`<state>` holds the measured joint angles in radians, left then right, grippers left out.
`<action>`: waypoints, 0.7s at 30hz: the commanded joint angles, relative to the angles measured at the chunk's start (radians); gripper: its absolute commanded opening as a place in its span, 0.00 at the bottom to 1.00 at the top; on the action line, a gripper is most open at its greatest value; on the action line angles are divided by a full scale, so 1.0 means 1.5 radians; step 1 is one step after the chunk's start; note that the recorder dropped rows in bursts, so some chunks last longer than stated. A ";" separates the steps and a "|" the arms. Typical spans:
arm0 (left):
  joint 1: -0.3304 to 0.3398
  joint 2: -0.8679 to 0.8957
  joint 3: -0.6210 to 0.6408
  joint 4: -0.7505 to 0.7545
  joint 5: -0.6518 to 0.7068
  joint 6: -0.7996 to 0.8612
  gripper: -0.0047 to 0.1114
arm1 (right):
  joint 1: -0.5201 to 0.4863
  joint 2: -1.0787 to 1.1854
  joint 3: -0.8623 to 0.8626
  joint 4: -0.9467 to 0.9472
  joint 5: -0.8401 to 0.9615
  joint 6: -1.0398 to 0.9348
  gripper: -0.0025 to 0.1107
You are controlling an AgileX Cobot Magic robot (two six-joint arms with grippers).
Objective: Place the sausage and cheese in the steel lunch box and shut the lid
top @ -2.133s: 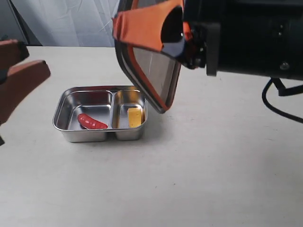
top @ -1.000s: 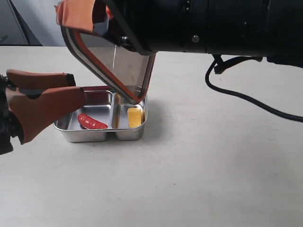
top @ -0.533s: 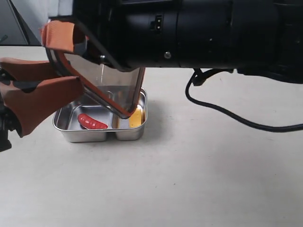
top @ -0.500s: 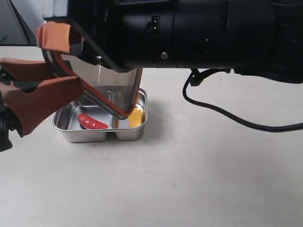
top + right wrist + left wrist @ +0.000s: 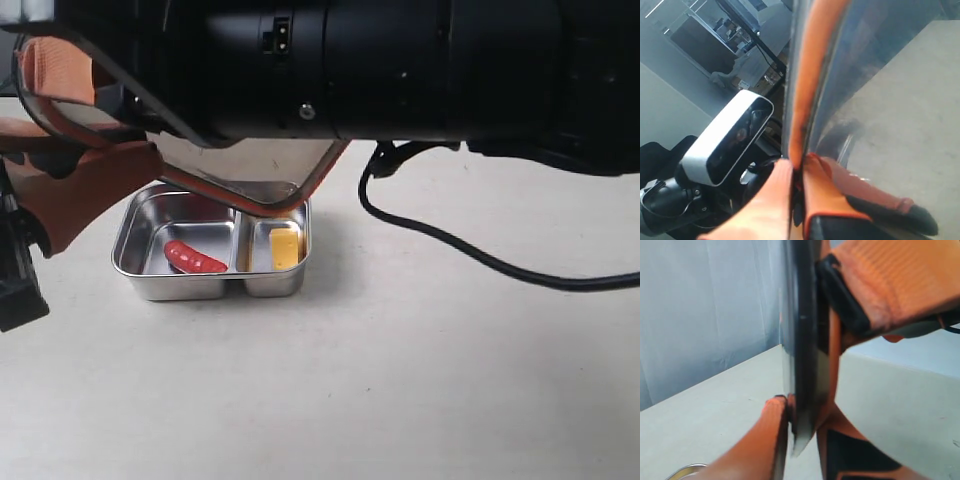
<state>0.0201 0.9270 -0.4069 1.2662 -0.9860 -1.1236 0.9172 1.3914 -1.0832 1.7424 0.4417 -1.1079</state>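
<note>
- On the bench (image 5: 400, 380), toward 9 o'clock from the middle of the exterior view: steel lunch box (image 5: 150, 286), open on top, 2 compartments side by side.
- sausage (image 5: 195, 258) lies in the bigger compartment on the 9 o'clock side, slanted, close to the front wall.
- cheese (image 5: 285, 247) lies flat in the smaller compartment on the 3 o'clock side, with the divider between it and the sausage.
- lid (image 5: 250, 165) is in the air over the box's 12 o'clock half, tilted. Its orange-sealed edge is lowest, well above the back rim.
- right end effector (image 5: 796, 175): right arm (image 5: 400, 70) reaches across from 3 o'clock and fills the top of the exterior view. In the right wrist view the lid is edge-on, and the 2 fingers are pinched narrow on its rim, holding it.
- left end effector (image 5: 802, 425): comes in from 9 o'clock, beside the box. In the left wrist view the lid edge runs between its 2 fingers. The gap is narrow and both fingers are clamped on the lid.
- Black cable (image 5: 520, 277) drops from the right arm and trails over the bench toward 3 o'clock, well apart from the box.
</note>
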 commanded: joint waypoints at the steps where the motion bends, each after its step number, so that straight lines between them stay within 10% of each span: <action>1: -0.002 0.003 0.001 -0.016 0.063 0.006 0.04 | 0.011 -0.001 -0.004 0.001 0.086 -0.002 0.01; 10: -0.002 0.003 0.001 -0.122 0.211 0.132 0.04 | 0.009 -0.001 -0.004 -0.335 0.036 0.278 0.01; 21: -0.002 0.003 -0.002 -0.246 0.246 0.258 0.04 | 0.009 -0.001 -0.004 -0.456 0.070 0.378 0.02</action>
<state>0.0096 0.9270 -0.4013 1.0754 -0.6934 -0.7849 0.9205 1.3948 -1.0970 1.1625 0.4582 -0.5961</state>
